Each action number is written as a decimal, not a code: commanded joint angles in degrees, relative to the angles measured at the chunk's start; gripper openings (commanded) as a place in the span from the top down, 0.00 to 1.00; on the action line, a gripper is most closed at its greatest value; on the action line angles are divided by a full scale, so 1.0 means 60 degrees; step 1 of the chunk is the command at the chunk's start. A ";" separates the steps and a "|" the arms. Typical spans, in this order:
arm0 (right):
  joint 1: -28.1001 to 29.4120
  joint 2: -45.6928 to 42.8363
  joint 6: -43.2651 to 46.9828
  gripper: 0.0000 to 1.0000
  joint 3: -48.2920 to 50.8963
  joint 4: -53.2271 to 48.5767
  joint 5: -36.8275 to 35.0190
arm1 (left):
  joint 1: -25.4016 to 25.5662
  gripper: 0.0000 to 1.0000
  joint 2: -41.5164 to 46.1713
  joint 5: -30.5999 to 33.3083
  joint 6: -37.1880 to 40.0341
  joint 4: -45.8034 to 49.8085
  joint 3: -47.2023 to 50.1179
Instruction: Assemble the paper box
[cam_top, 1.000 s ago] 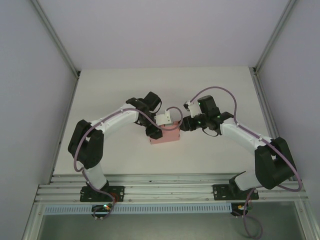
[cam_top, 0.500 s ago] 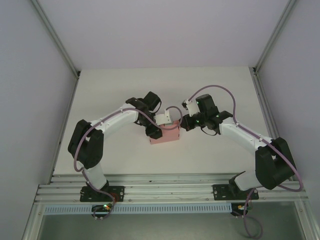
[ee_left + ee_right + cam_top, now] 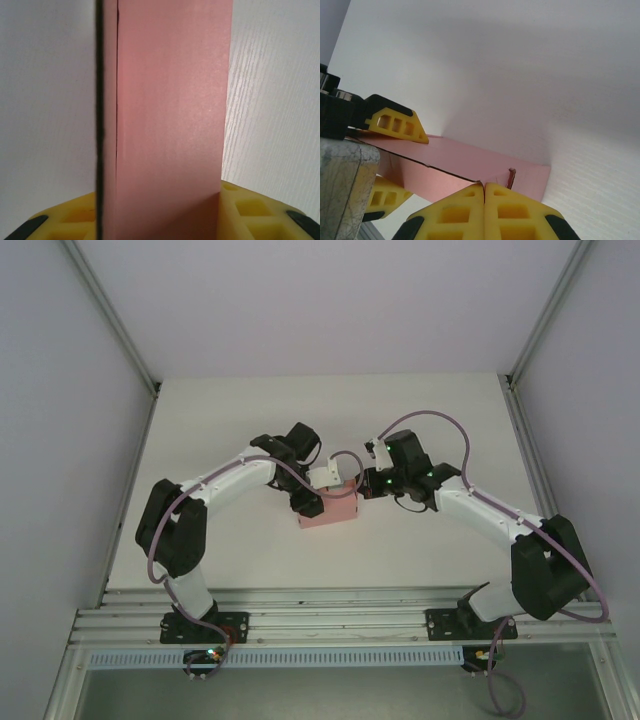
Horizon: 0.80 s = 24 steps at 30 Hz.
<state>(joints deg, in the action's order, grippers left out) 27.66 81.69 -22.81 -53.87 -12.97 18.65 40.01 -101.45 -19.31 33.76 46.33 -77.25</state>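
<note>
Paper box (image 3: 335, 512): plain pale pink card, folded up into a small box shape, standing on the white worktop (image 3: 250, 420) midway between the two arms. Interior cannot be made out.

Left gripper (image 3: 308, 502): jaws closed across the box's width at its left end, one yellow finger (image 3: 395, 122) on each side.

Right gripper (image 3: 484, 186): jaws fully closed, pads together, tips against the box's top edge (image 3: 470, 160), beside a small raised flap (image 3: 511, 176).
</note>
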 commanded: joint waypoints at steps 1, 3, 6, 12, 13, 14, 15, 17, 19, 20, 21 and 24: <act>0.0378 -0.0226 -0.0038 0.97 -0.0077 0.0151 -0.0103 | -0.0005 0.60 -0.0170 -0.0270 -0.0152 -0.0539 -0.0126; 0.0378 -0.0220 0.0205 0.97 0.0032 0.0003 -0.0590 | -0.0011 0.59 -0.0168 -0.0213 -0.0150 -0.0591 -0.0113; 0.0458 -0.0223 0.0386 0.97 0.0351 0.0229 -0.0925 | -0.0009 0.59 -0.0172 -0.0220 -0.0188 -0.0654 -0.0132; 0.0845 -0.0227 0.0932 0.99 0.1521 0.1585 -0.1377 | -0.0003 0.58 -0.0172 -0.0253 -0.0237 -0.0878 -0.0085; 0.0854 -0.0226 0.1009 1.00 0.1654 0.1714 -0.1434 | -0.0010 0.58 -0.0186 -0.0268 -0.0236 -0.0852 -0.0113; 0.0884 -0.0544 0.1137 0.99 0.1764 0.1786 -0.1493 | -0.0008 0.58 -0.0186 -0.0269 -0.0231 -0.0808 -0.0131; 0.0901 -0.0598 0.1264 0.99 0.1855 0.1863 -0.1536 | -0.0006 0.58 -0.0178 -0.0261 -0.0222 -0.0799 -0.0157; 0.0939 -0.0707 0.1475 0.99 0.2000 0.1982 -0.1619 | -0.0017 0.58 -0.0187 -0.0212 -0.0223 -0.0783 -0.0176; 0.0947 -0.0757 0.1484 1.00 0.2066 0.2017 -0.1738 | -0.0012 0.55 -0.0160 -0.0181 -0.0236 -0.0777 -0.0191; 0.0948 -0.0780 0.1436 1.00 0.2014 0.1933 -0.1818 | -0.0008 0.53 -0.0141 -0.0180 -0.0254 -0.0764 -0.0191; 0.0942 -0.0770 0.1391 1.00 0.1956 0.1850 -0.1847 | -0.0003 0.49 -0.0117 -0.0180 -0.0292 -0.0774 -0.0205; 0.0973 -0.0818 0.1206 1.00 0.1696 0.1619 -0.2026 | 0.0005 0.43 0.0022 -0.0202 -0.0344 -0.0759 -0.0218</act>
<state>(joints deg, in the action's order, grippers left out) 32.67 76.82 -15.57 -43.18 1.52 7.64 39.77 -101.65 -19.35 32.16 43.05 -77.28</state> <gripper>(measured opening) 0.045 0.557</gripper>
